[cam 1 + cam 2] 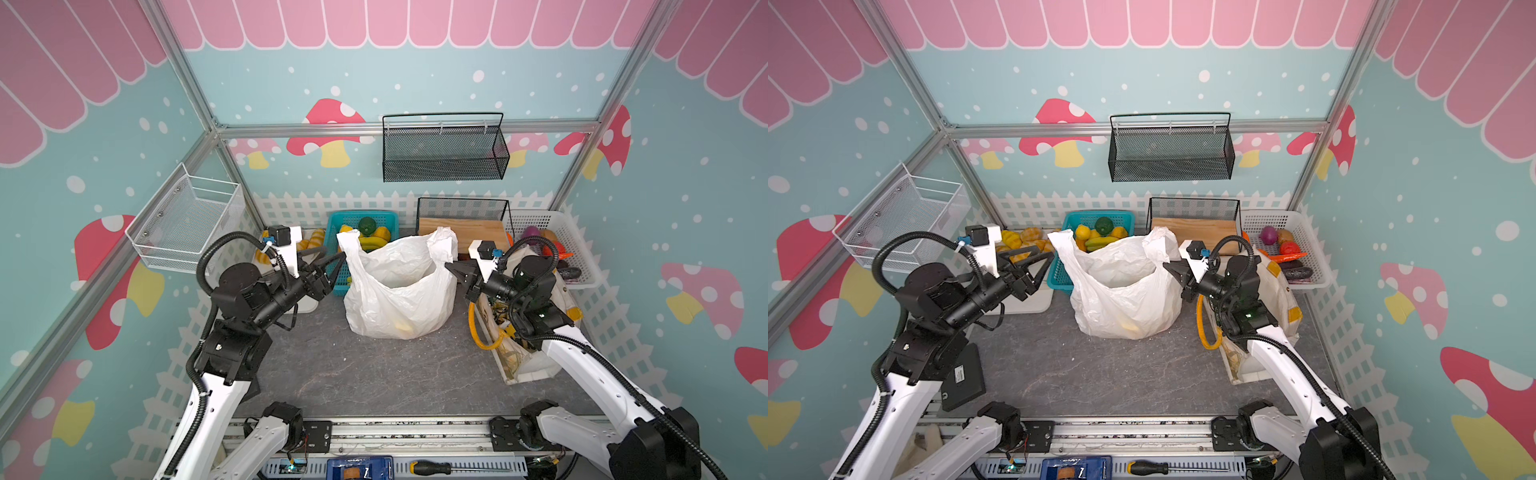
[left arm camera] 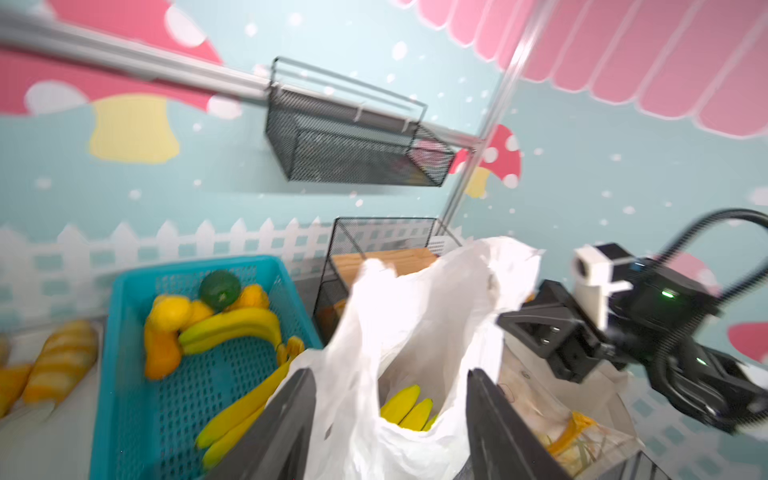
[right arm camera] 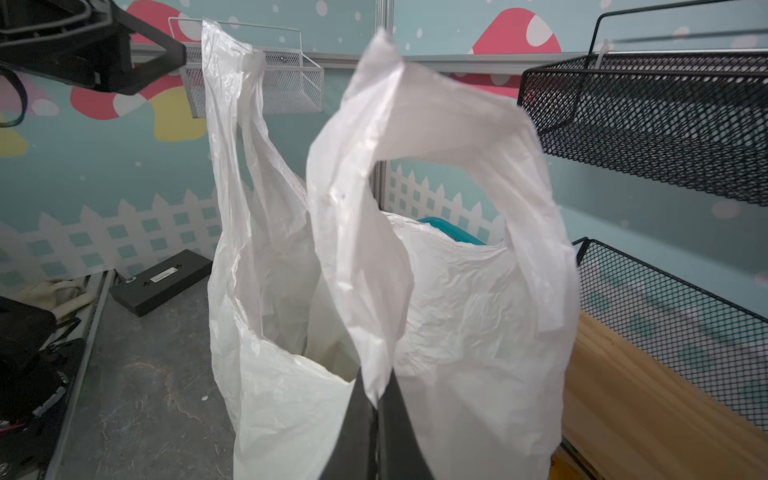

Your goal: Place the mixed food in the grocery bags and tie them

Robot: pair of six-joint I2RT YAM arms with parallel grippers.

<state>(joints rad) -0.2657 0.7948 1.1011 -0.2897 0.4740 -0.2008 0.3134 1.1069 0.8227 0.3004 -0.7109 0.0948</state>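
Standing upright mid-table in both top views, the white plastic bag (image 1: 399, 291) is thin, crinkly and half see-through. Its mouth gapes and its two loop handles poke up. I see yellow bananas (image 2: 409, 409) lying at its bottom. My right gripper (image 3: 376, 399) is pinched tight on the film at the foot of one handle. My left gripper (image 2: 390, 371) stands with its jaws apart at the opposite handle; I cannot tell whether it touches. A cream canvas tote (image 1: 1281, 295) with mustard patches slumps under the right arm. Behind the bag sits a teal perforated basket (image 1: 1100, 214) of fruit. The table (image 1: 374, 374) is grey and stone-veined; the walls (image 1: 415, 75) are teal, printed with red mushrooms.
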